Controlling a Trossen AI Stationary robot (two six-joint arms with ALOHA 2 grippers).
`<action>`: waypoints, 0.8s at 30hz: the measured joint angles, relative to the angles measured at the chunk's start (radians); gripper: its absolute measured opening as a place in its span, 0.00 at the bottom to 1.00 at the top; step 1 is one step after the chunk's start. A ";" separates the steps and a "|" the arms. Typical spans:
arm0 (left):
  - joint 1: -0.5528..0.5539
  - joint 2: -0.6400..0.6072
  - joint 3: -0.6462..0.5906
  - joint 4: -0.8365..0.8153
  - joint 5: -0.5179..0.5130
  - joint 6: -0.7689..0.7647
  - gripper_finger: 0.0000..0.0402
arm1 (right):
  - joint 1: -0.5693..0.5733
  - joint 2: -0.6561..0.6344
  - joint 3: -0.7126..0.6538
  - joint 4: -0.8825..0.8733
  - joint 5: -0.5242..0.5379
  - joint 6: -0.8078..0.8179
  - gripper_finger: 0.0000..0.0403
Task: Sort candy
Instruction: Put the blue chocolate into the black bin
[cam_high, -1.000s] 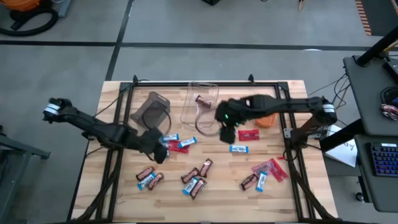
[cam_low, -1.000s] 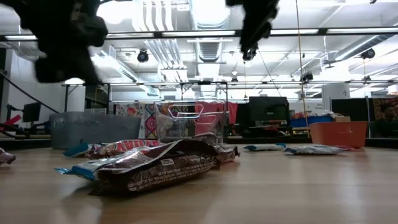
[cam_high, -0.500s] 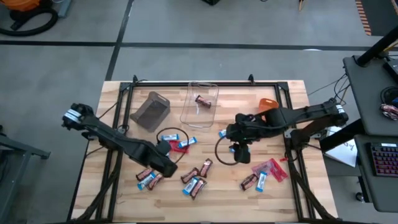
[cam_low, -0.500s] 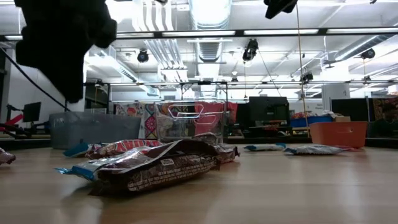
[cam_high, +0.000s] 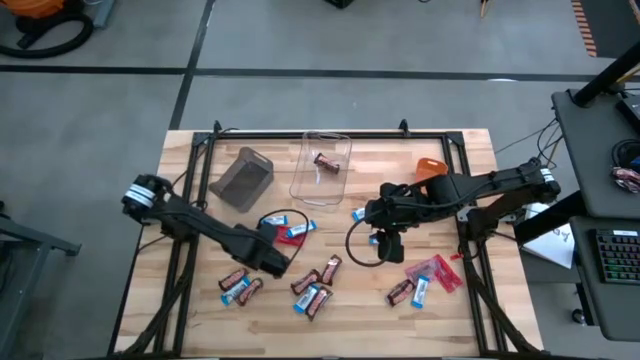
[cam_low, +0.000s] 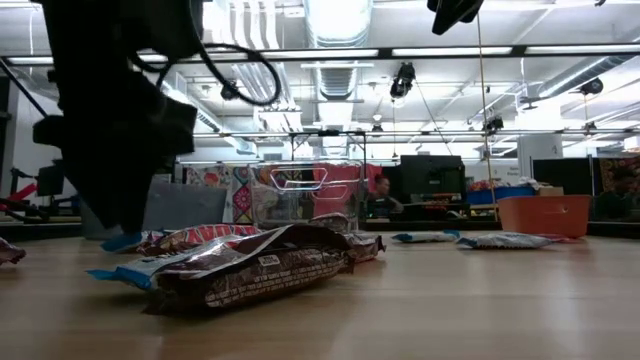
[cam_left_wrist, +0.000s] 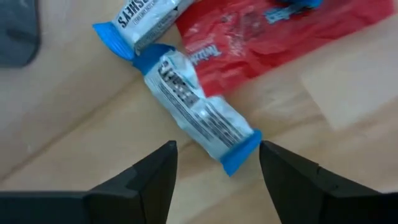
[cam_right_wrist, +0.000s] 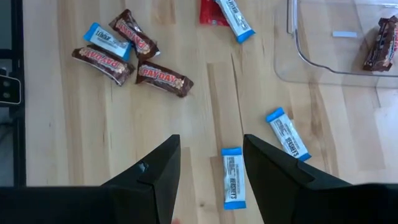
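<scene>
Candy bars in blue-and-white, brown and red wrappers lie scattered on the wooden table (cam_high: 200, 310). My left gripper (cam_left_wrist: 216, 152) is open and low over the table (cam_high: 272, 254). Its fingers stand on either side of the near end of a blue-and-white bar (cam_left_wrist: 199, 115), which lies flat beside a red wrapper (cam_left_wrist: 261, 31). My right gripper (cam_right_wrist: 210, 142) is open and raised high over the table's middle right (cam_high: 388, 243). Another blue-and-white bar (cam_right_wrist: 233, 177) lies far below it. One brown bar (cam_high: 326, 161) lies in the clear bin (cam_high: 305, 180).
A grey bin (cam_high: 243, 178) stands at the far left and an orange bin (cam_high: 430, 168) at the far right, partly under the right arm. Candy clusters lie near the front edge (cam_high: 240, 285), (cam_high: 315, 283), (cam_high: 425, 275). A brown bar (cam_low: 250, 270) lies close to the low camera.
My left gripper has gone toward the table's near edge and come down close to the candy. My right gripper has left the clear bin, gone toward the near right and risen, and now stands still over bars that showed before.
</scene>
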 joint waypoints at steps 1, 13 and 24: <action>0.001 0.012 0.000 0.000 0.000 0.006 0.52 | 0.000 0.000 -0.001 0.000 0.000 0.001 0.41; 0.002 0.067 0.002 0.011 -0.003 0.040 0.42 | 0.000 0.001 -0.001 0.000 0.009 0.003 0.41; 0.000 0.076 0.003 0.032 -0.005 0.040 0.16 | 0.000 0.001 -0.003 0.001 0.009 0.002 0.41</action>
